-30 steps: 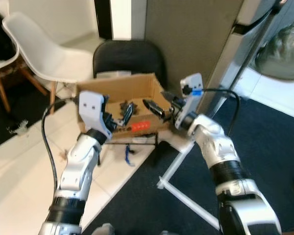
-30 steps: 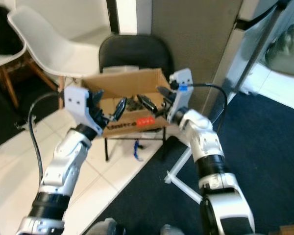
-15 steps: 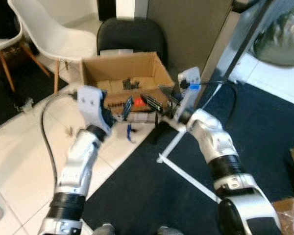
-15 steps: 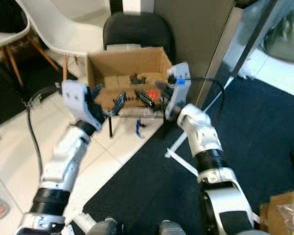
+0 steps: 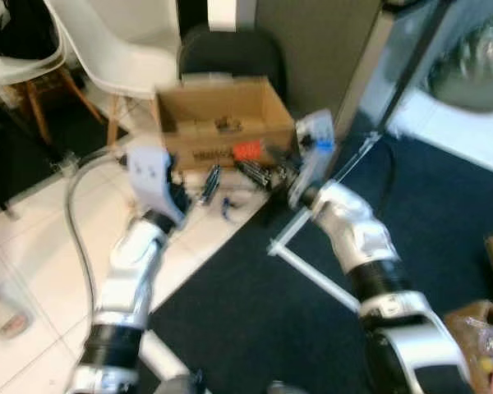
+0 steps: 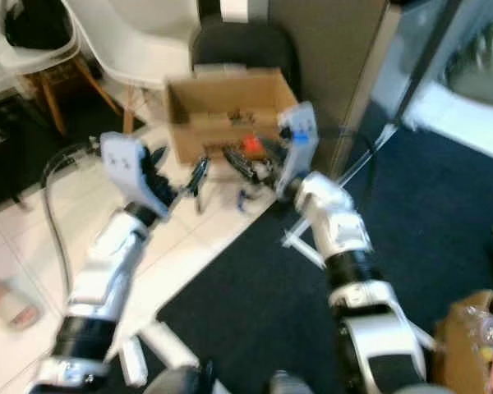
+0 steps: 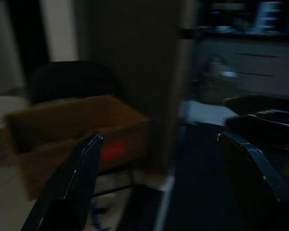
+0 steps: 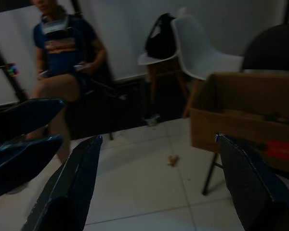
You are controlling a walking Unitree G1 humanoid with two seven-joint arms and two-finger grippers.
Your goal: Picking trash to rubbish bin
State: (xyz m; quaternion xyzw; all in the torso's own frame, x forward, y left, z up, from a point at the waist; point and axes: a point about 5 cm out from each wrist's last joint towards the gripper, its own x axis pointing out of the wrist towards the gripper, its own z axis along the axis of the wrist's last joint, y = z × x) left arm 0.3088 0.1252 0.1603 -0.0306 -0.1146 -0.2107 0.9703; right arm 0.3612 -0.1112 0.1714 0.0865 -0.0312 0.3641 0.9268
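arms: silver segments, black joint bands
left gripper (image 5: 195, 187): two long black fingers, white wrist block
right gripper (image 5: 263, 170): same, blue tab on block
cable: grey loop beside left arm

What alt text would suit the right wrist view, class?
Two open black claw fingers frame a white tiled floor, with an open cardboard box on a stand beyond. A seated person and a white chair sit behind.

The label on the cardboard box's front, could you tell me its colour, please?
Red, on the brown box; clearest in the right wrist view.
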